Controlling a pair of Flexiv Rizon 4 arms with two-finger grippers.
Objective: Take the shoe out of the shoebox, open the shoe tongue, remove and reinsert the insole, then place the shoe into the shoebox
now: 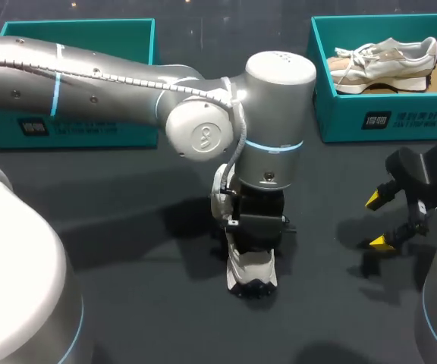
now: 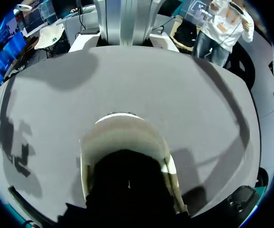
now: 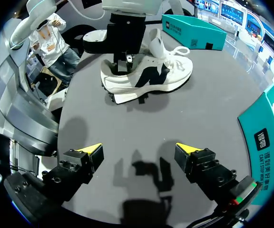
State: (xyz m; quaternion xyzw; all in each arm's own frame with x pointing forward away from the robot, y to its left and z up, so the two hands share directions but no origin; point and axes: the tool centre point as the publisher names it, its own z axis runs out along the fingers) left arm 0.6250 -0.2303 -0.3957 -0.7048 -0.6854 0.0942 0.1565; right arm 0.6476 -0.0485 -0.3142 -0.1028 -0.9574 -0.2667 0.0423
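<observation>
White sneaker (image 1: pixel 253 271) on the dark table (image 1: pixel 127 303), near the middle, upright on its sole. Head view: left arm reaches past centre from the left side; left gripper (image 1: pixel 256 231) points straight down onto the white sneaker and covers most of it, only the two pale ends showing, one with dark tread. Cannot tell whether this gripper is open or closed. Right gripper (image 1: pixel 378 221) hovers well apart to the right, spread wide, nothing between its yellow tips. Right shoebox (image 1: pixel 340 114), teal, holds a second sneaker (image 1: pixel 385 61), beige and white; left shoebox (image 1: pixel 78 125) sits behind the left arm

Left wrist view: pale collar and inner lining of the white sneaker curve around the dark gripper body, which fills the opening; grey table beyond

Right wrist view: white sneaker seen side-on, black side panel, laces loose, tongue raised; left gripper set down into its heel opening. Right gripper low over bare table, its shadow beneath
</observation>
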